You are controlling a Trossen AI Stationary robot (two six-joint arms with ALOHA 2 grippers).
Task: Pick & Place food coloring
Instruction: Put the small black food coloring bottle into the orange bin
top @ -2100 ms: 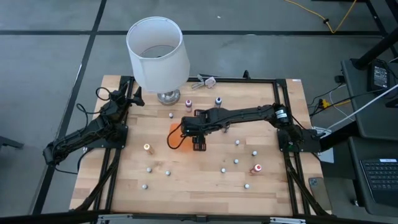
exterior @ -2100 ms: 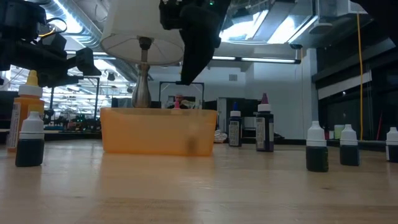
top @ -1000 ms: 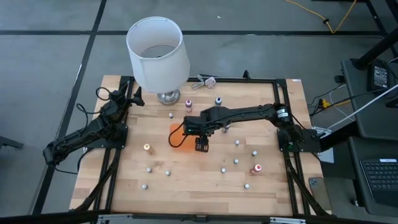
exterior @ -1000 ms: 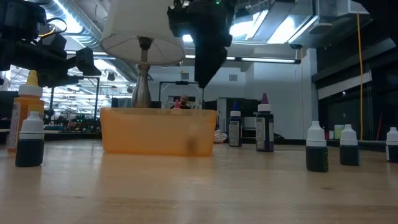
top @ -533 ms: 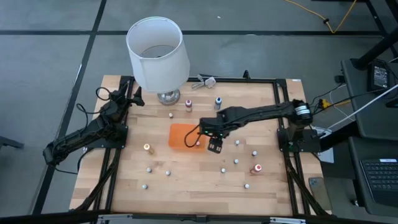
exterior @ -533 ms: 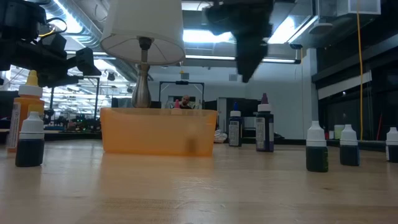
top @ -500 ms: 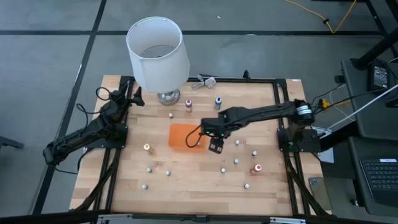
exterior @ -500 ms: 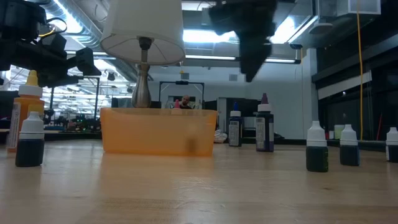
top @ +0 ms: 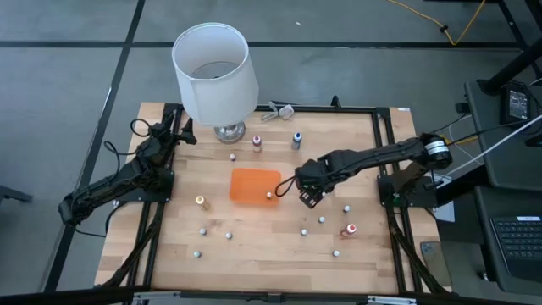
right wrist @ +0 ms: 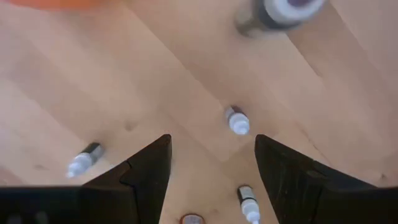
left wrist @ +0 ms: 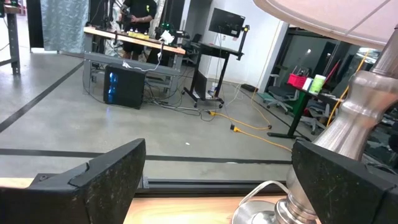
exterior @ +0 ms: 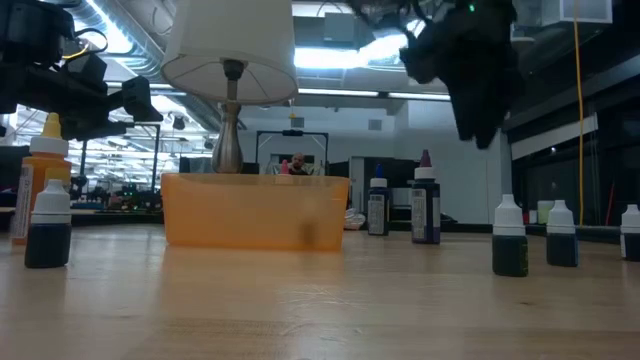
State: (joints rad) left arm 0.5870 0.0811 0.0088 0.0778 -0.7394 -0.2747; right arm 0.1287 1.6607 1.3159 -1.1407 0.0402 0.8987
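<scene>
High view shows the right gripper [top: 310, 196] hovering empty with fingers apart just right of the orange tray [top: 254, 185] at frame center, food coloring bottles [top: 346, 230] scattered across the wooden table [top: 271, 254], while the left gripper [top: 175, 129], fingers wide apart, waits upper left beside the lamp [top: 215, 72].

Grey concrete floor [top: 356, 25] surrounds the wooden table [top: 254, 246], crossed by dark lines, with a yellow cable [top: 428, 19] trailing across it. A black desk [top: 508, 182] with a keyboard [top: 518, 246] stands to one side. Bright ceiling lights [exterior: 400, 45] glow overhead, and further workbenches [left wrist: 134, 38], a monitor [left wrist: 226, 23] and a computer tower [left wrist: 124, 88] fill the room.
</scene>
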